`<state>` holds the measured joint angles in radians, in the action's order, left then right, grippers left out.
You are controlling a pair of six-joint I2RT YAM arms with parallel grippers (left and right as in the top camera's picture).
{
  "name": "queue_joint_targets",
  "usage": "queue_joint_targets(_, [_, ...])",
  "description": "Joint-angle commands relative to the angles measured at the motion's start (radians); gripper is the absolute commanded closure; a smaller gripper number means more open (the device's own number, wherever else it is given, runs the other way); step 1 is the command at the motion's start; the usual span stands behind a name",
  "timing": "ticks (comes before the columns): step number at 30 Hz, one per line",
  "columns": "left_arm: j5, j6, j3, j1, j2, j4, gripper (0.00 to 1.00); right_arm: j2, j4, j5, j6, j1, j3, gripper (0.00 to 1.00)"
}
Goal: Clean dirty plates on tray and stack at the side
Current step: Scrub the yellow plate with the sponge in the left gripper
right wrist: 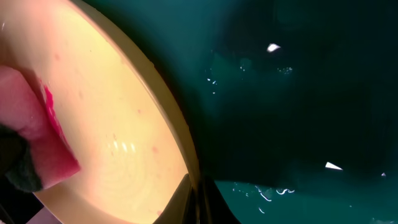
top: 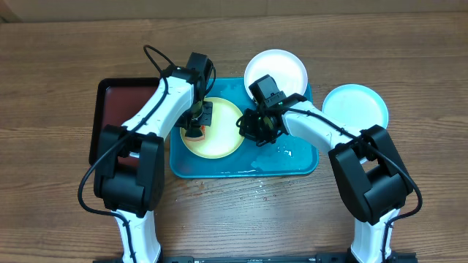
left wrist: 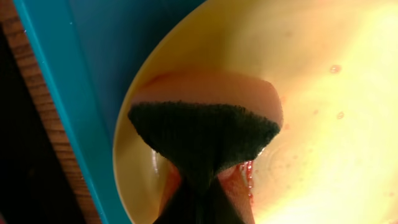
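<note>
The yellow-green rimmed plate [top: 223, 130] lies in the left half of the turquoise tray [top: 296, 162]. My left gripper [top: 196, 120] is shut on a sponge [top: 194, 132] and presses it on the plate's left side. In the left wrist view the sponge [left wrist: 205, 130] has a dark scouring face, with red smears and drops on the plate [left wrist: 323, 124]. My right gripper [top: 247, 126] is shut on the plate's right rim, seen between its fingers [right wrist: 193, 202]. The white plate [top: 281, 67] sits at the tray's far edge. The light blue plate [top: 355, 108] lies on the table to the right.
A black tray with a dark red inside [top: 117, 109] lies left of the turquoise tray. Water drops glisten on the tray floor [right wrist: 273, 190] near the right gripper. The wooden table [top: 58, 88] surrounds everything.
</note>
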<state>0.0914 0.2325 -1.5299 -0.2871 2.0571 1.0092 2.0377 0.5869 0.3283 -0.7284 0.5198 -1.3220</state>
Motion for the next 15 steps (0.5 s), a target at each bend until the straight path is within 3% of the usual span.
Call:
queue_joint_targets(1, [-0.069, -0.079, 0.015, -0.018, -0.015, -0.016, 0.96, 0.029, 0.005, -0.038, -0.001, 0.002, -0.004, 0.96])
queue_joint_targets(7, [-0.389, -0.285, 0.015, -0.027, -0.015, -0.040, 0.96, 0.029, 0.005, -0.038, -0.001, 0.002, -0.004, 0.96])
queue_joint_targets(12, [-0.340, -0.264, 0.015, -0.026, -0.015, -0.072, 0.96, 0.029, 0.006, -0.038, -0.001, 0.002, -0.004, 0.96])
queue_joint_targets(15, [-0.175, -0.176, 0.015, -0.026, -0.015, -0.080, 0.96, 0.029, 0.006, -0.039, 0.000, 0.002, -0.004, 0.96])
